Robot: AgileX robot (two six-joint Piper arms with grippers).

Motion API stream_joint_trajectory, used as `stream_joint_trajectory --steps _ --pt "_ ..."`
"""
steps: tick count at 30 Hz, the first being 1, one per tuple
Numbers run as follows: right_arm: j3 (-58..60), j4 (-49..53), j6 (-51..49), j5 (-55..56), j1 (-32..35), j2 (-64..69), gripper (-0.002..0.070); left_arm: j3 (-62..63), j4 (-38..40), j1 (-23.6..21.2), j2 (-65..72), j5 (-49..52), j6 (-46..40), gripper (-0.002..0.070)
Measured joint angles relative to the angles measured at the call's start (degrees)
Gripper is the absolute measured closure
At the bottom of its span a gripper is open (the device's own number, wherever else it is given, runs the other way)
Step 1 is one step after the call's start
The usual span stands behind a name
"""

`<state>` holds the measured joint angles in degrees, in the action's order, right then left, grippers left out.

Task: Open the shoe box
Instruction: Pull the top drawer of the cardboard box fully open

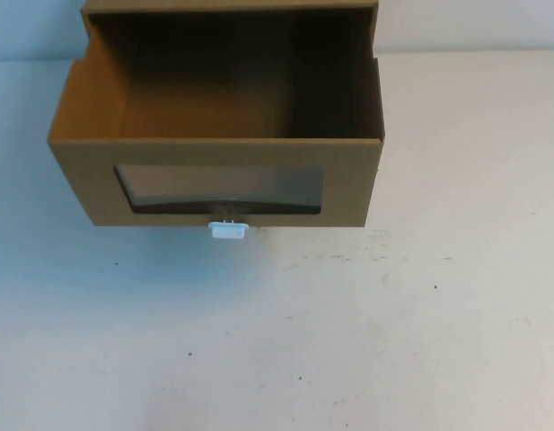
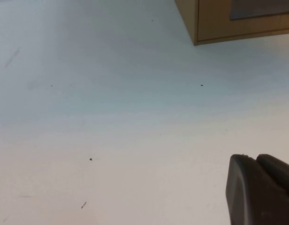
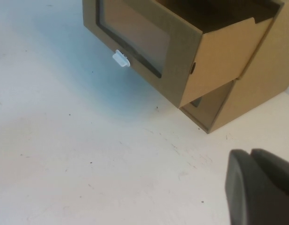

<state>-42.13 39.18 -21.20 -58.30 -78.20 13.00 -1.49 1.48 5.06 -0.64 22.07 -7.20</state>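
- High view: shoe box drawer pulled out of sleeve, empty; looks finished.
- Left gripper, right gripper: over bench, clear of drawer, jaws closed, empty.

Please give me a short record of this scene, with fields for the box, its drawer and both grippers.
shoe box: brown cardboard, on the white table
drawer: pulled out toward the robot, nothing visible inside
pull tab: white, below the drawer's front window
left gripper: shut, empty, over bare table, apart from the box
right gripper: shut, empty, over the table, apart from the box
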Motion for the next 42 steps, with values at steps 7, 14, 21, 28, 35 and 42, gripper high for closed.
stream_joint_trajectory --steps 7,14,21,28,35,42 --pt "2.95 0.41 -4.3 6.41 12.39 -1.12 0.0689 0.0 0.0 0.0 0.0 0.0 0.0 0.0677" --pt "15.87 -3.48 -14.52 35.09 43.26 -3.05 0.069 0.0 0.0 0.0 0.0 0.0 0.0 0.0677" --pt "27.67 -15.1 -16.47 39.01 61.05 -12.0 0.0689 0.0 0.0 0.0 0.0 0.0 0.0 0.0677" --pt "37.26 -18.4 -16.47 36.41 67.36 -13.6 0.069 0.0 0.0 0.0 0.0 0.09 0.03 0.0677" --pt "43.47 -18.4 -16.47 37.34 71.5 -13.73 0.0689 0.0 0.0 0.0 0.0 0.09 0.03 0.0677" --pt "43.47 -18.4 -14.42 36.55 73.57 -13.77 0.0689 0.0 0.0 0.0 0.0 0.09 0.03 0.0677"
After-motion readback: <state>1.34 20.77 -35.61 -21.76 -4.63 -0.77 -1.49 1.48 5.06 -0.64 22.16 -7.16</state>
